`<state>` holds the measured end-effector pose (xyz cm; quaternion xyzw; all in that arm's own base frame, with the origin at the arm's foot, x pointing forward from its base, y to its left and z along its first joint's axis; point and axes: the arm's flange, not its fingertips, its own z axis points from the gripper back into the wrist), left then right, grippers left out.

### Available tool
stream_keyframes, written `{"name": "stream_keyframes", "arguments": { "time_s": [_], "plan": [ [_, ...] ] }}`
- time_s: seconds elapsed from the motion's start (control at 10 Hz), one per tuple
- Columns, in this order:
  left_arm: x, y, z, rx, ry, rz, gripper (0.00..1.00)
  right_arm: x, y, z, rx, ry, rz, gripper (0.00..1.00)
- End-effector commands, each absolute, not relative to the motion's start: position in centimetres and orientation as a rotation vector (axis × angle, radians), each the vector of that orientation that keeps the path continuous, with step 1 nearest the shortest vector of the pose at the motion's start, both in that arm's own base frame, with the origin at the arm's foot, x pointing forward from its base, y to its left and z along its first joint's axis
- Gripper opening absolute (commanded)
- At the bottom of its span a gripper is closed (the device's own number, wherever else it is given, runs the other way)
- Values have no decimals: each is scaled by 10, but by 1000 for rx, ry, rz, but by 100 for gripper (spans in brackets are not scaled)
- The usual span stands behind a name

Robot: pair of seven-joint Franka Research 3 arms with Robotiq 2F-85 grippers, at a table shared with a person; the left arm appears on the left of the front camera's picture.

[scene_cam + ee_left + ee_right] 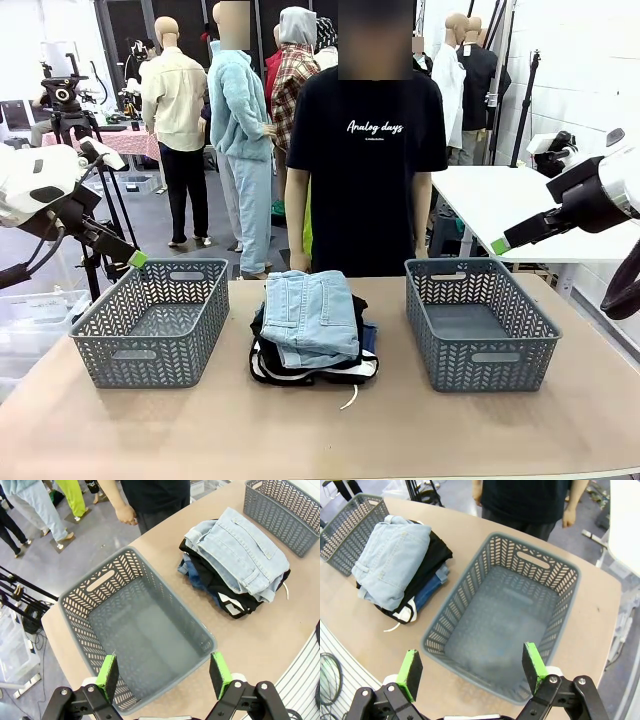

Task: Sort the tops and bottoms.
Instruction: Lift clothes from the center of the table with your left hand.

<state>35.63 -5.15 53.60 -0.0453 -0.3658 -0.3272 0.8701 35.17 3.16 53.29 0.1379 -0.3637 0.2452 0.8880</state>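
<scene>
Step in hand: start of the sort, nothing moved yet by the look of it. Left gripper [163, 673] hangs released, jaws wide, nothing between the green pads; straight below it is the left basket [95, 581], bare inside. Right gripper [471, 664] is likewise released and holding nothing, poised over the right basket [532, 561], also bare inside. All garments sit in one folded pile [312, 340] on the counter [320, 435], between the two baskets, so inward of each gripper, toward the other arm, and lower than both. Pile make-up as far as visible: light denim piece [310, 312] on top; black top [433, 555] showing as a dark layer under it (cannot tell whether that layer is one garment or several); dark denim piece [427, 593] peeking from one edge; white top [231, 605] with thin black trim near the bottom, only its edge exposed on the side nearest the grippers. A white cord trails out from the pile's near edge. The person [365, 150] stands across the counter beyond the pile, hands down, not touching anything. Judgement: the tops are buried, so the light denim piece likely has to come off first. Next move calls for one gripper to swing inward off its basket, descend onto the top layer, and pinch a fold of that layer alone. Risk: soft stacked cloth, easy to catch the black layer along with it or drag the stack. Which basket takes tops is not marked; cannot tell.
</scene>
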Motion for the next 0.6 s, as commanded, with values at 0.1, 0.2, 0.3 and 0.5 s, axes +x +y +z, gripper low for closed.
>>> {"name": "stream_keyframes", "arguments": {
  "time_s": [0.1,0.2,0.3,0.5],
  "plan": [
    [357,-50,537,-95,-776,-682,94,353,32,532,301,-758,510,100],
    [357,-50,537,-95,-776,-682,94,353,32,532,301,-758,510,100],
    [357,-50,537,-95,-776,-682,94,353,32,532,301,-758,510,100],
    [357,-50,537,-95,-776,-682,94,353,32,532,301,-758,510,100]
  ]
}}
